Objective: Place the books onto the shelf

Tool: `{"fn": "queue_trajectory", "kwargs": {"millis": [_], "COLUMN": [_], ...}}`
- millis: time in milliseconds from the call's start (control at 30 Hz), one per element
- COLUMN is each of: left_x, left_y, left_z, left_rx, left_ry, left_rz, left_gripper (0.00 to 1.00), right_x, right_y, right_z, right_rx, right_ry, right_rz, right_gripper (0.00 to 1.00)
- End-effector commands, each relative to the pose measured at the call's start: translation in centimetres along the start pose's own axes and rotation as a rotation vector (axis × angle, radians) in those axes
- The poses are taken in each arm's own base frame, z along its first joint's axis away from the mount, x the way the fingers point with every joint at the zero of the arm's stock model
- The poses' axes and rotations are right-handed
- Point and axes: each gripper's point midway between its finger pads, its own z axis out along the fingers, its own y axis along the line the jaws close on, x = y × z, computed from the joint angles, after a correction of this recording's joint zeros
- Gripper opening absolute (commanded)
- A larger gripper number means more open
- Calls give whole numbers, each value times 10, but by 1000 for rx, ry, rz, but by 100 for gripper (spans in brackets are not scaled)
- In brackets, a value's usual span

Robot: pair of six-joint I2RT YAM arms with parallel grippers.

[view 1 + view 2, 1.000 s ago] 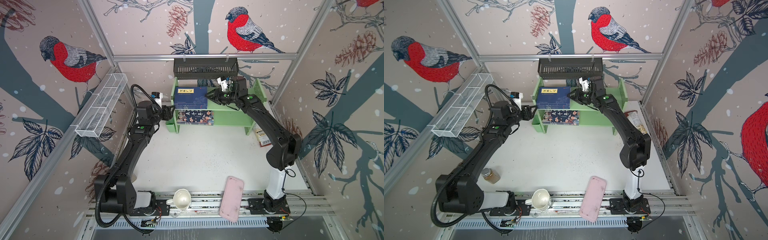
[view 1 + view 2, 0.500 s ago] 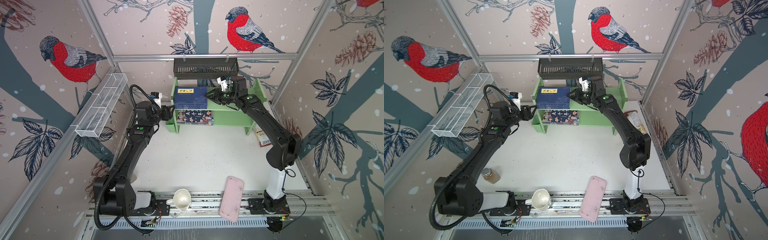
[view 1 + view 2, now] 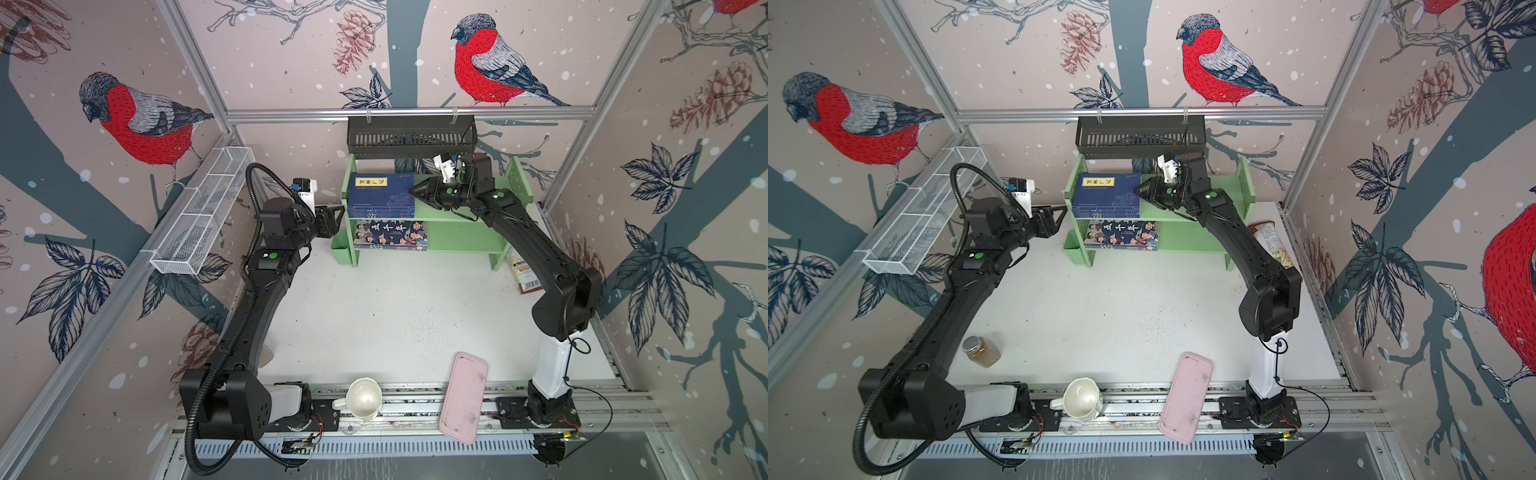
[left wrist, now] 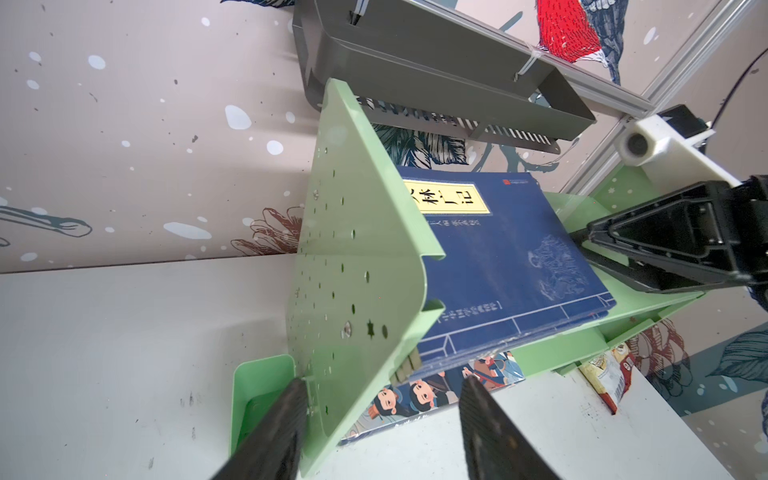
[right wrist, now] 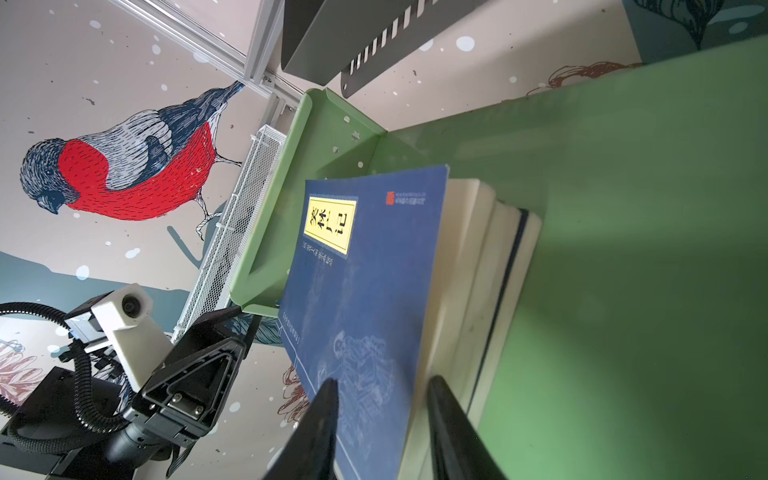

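Observation:
The light green shelf [image 3: 457, 212] [image 3: 1183, 237] stands at the back of the table. A stack of navy books [image 3: 380, 195] [image 3: 1106, 193] [image 4: 511, 257] [image 5: 365, 266] lies flat at the left end of its top tier. The cartoon book [image 3: 390, 235] [image 3: 1121, 235] [image 4: 415, 399] lies on the lower tier. My right gripper [image 3: 413, 192] [image 3: 1137, 192] [image 5: 382, 399] is at the stack's right edge, jaws open and astride the upper books. My left gripper [image 3: 337, 218] [image 3: 1059, 220] [image 4: 382, 399] is open just left of the shelf's left side panel, whose front edge is not between the fingers.
A black slotted basket [image 3: 411, 139] hangs just above the shelf. A white wire basket [image 3: 203, 212] hangs on the left wall. A snack bag [image 3: 521, 270] lies right of the shelf. A pink tray [image 3: 463, 397], a white mug [image 3: 363, 401] and a jar [image 3: 980, 351] sit near the front.
My right arm has stayed almost where it was; my left arm has drawn back a little, left and up, from the shelf. The right gripper's jaws stand a little wider at the stack's edge.

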Motion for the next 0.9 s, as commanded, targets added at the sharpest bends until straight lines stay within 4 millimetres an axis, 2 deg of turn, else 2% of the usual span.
{"fn": "queue_trajectory", "kwargs": {"millis": [0, 100, 300, 467, 667, 733, 867], "left_x": [3, 8, 4, 11, 46, 59, 82], "left_y": [-7, -4, -6, -3, 21, 33, 49], "left_z": [-4, -7, -22, -31, -37, -40, -45], "left_rx": [34, 32, 44, 14, -21, -53, -88], "left_ry": [29, 48, 73, 106, 149, 153, 156], "left_rz": [-5, -15, -62, -57, -114, -143, -146], "left_gripper": [59, 60, 63, 68, 73, 73, 73], "right_x": [-15, -28, -45, -44, -15, 1, 37], "right_y": [8, 11, 21, 38, 54, 59, 53], "right_z": [-10, -23, -56, -86, -131, -146, -162], "right_rx": [-3, 5, 52, 64, 118, 123, 128], "right_ry": [-63, -111, -205, -289, -371, -385, -378], "right_rz": [-48, -66, -133, -224, -372, -418, -450], "right_gripper": [45, 50, 55, 59, 71, 73, 73]}}
